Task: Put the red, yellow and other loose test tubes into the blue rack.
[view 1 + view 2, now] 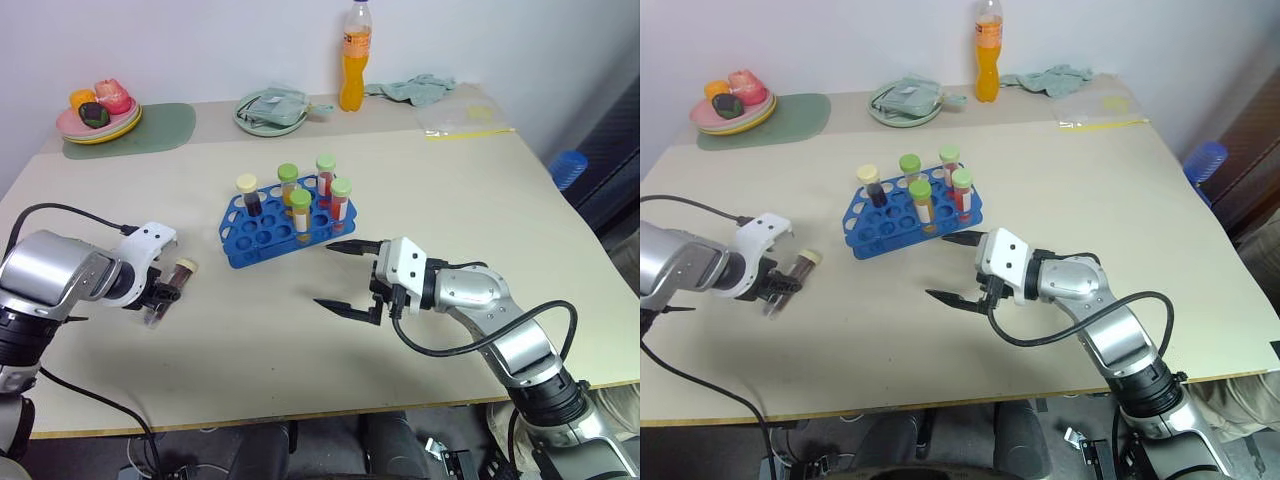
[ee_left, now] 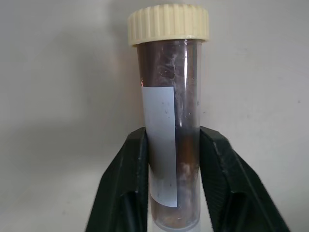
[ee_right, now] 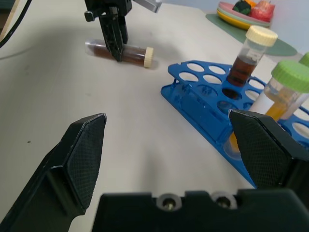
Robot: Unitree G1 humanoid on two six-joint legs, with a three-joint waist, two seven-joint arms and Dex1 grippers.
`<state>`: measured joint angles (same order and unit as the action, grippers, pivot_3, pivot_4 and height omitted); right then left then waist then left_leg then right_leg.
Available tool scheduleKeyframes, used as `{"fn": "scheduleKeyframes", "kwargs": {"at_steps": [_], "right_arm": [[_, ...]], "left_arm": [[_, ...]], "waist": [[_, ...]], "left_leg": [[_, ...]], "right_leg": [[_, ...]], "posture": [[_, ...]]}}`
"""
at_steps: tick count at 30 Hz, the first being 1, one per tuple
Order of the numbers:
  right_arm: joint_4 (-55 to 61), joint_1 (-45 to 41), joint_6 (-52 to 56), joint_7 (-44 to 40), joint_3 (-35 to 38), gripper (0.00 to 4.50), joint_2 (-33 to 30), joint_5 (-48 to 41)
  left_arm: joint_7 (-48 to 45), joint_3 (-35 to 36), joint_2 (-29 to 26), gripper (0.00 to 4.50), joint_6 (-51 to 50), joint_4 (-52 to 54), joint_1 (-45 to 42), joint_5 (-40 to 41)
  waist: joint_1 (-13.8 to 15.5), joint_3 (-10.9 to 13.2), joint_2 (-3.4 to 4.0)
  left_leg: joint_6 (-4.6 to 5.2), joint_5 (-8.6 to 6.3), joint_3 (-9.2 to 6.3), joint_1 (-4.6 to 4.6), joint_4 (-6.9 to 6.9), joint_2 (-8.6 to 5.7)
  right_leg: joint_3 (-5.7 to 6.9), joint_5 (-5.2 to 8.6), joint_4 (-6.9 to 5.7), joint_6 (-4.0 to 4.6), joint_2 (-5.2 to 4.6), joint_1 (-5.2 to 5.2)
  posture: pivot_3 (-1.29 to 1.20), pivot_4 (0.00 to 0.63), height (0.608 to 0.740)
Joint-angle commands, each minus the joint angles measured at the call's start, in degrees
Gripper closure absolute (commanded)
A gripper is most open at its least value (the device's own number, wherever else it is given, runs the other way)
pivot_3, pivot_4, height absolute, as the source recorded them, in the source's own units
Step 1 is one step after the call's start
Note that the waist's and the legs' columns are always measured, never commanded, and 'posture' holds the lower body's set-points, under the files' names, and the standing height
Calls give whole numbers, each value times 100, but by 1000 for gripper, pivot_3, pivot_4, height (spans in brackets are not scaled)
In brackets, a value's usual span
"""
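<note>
A dark brown test tube (image 1: 176, 276) with a cream cap and a white label lies on the table at the left. My left gripper (image 1: 163, 294) comes down from above and is shut on its middle. The left wrist view shows the black fingers (image 2: 126, 183) pressed to both sides of the tube (image 2: 171, 111). The blue rack (image 1: 262, 248) stands mid-table and holds several capped tubes, one brown with a cream cap (image 1: 248, 193), the others with green caps. My right gripper (image 1: 325, 275) hovers open just in front of the rack, with nothing between its fingers.
An orange drink bottle (image 1: 354, 60) stands at the back. A plate of toy food (image 1: 98, 112) sits on a green mat at the back left. A green dish (image 1: 270, 110), a green cloth (image 1: 420, 90) and a clear bag (image 1: 465, 120) lie along the back.
</note>
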<state>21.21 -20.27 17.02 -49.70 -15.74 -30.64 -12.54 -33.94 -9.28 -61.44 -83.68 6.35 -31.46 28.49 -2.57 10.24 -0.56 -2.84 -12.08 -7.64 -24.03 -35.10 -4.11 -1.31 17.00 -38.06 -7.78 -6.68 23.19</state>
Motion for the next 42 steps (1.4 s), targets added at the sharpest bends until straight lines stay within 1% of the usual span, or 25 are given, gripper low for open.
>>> {"fn": "scheduleKeyframes", "kwargs": {"at_steps": [1,2,4,5,6,7,9,11,12,13,14,15,17,20,23,26,38,42], "right_arm": [[133,-22,-123,-26,10,0,62,-25],[113,-9,-134,-21,14,0,67,-14],[63,39,-161,23,23,0,78,34],[43,77,-162,67,40,0,89,54],[34,108,-153,107,58,0,102,63],[31,127,-146,132,71,0,111,66],[-8,183,-159,292,125,0,204,82],[-88,226,-187,419,122,0,293,132],[-121,241,-183,460,117,0,341,142],[-152,250,-176,498,110,0,384,153],[-188,252,-181,529,99,0,419,171],[-218,249,-189,555,89,0,445,193],[-240,244,-194,587,88,0,474,222],[-232,244,-190,638,97,0,506,270],[-207,253,-180,699,105,0,521,303],[-215,263,-164,749,106,0,545,313],[-219,289,-130,798,83,0,612,299],[-214,290,-121,778,77,0,612,297]], "left_arm": [[668,1428,269,3184,1181,79,284,-484],[868,1835,459,3184,1887,189,443,-637],[1185,2489,874,3184,2969,435,680,-815],[1314,2896,1215,3184,3195,614,740,-686],[1386,3152,1471,3184,3399,793,821,-597],[1417,3307,1642,3184,3531,913,880,-547],[1251,3379,2323,3184,4607,1598,1294,-436],[1173,2751,2760,3184,5277,2303,1844,-684],[1151,2389,2926,3184,5415,2505,2033,-792],[1282,2046,3072,3184,5580,2549,2147,-1067],[1605,1720,3292,3184,5847,2501,2145,-1485],[1885,1480,3575,3184,6015,2412,2097,-1716],[2318,1168,4007,3184,6398,2175,2004,-2162],[2740,1016,4466,3184,6835,1717,1909,-2543],[2815,892,4704,3184,7065,1340,1879,-2693],[2745,824,4901,3184,7295,984,1828,-2661],[2357,719,5338,3184,7432,316,1512,-2403],[2305,644,5415,3184,7488,241,1531,-2483]], "waist": [[18,0,-2],[22,-2,-6],[54,-6,-16],[74,-7,-18],[106,-8,-19],[147,-9,-20],[168,-10,-20],[184,-12,-23],[203,-12,-24],[211,-13,-26],[214,-14,-27],[215,-14,-27],[201,-17,-32],[161,-17,-31],[167,-20,-28],[183,-21,-29],[172,-21,-29],[179,-21,-30]], "left_leg": [[0,0,-3,0,1,0],[-1,1,-8,-1,-2,1],[-4,2,-16,-2,-2,1],[-5,2,-16,-3,-2,0],[-5,2,-17,-4,-4,0],[-5,2,-16,-4,-4,-1],[-5,2,-14,-4,-4,-1],[-10,4,-10,-4,-4,0],[-13,6,-8,-3,-6,-1],[-12,6,-5,-5,-8,-2],[-9,4,-2,-5,-10,-5],[-9,4,-1,-2,-10,-7],[-9,4,2,-1,-12,-9],[-9,4,4,1,-11,-7],[-8,4,5,2,-8,-6],[-8,4,6,2,-12,-9],[-8,5,3,2,-12,-8],[-8,5,3,2,-13,-9]], "right_leg": [[-1,0,-1,0,0,2],[1,0,-1,0,-1,2],[-1,-1,3,1,-11,1],[0,-2,7,1,-12,0],[0,-2,5,1,-13,0],[-1,-2,8,1,-14,0],[-2,-3,10,0,-16,-2],[-5,-3,12,0,-18,-3],[-6,-3,13,0,-20,-7],[-5,-3,12,0,-20,-9],[-2,-4,10,0,-20,-10],[-2,-4,10,0,-19,-13],[-2,-6,9,-1,-15,-14],[-1,-7,8,0,-9,-11],[-2,-7,6,0,-8,-9],[-1,-7,8,0,-10,-12],[1,-7,7,-1,-8,-13],[1,-7,7,-1,-8,-14]], "posture": [[0,150,740],[0,150,740],[0,150,740],[0,150,740],[0,150,740],[0,150,740],[0,150,740],[0,150,740],[0,150,740],[0,150,740],[0,150,740],[0,150,740],[0,150,740],[0,150,740],[0,150,740],[0,150,740],[0,150,740],[0,150,740]]}}
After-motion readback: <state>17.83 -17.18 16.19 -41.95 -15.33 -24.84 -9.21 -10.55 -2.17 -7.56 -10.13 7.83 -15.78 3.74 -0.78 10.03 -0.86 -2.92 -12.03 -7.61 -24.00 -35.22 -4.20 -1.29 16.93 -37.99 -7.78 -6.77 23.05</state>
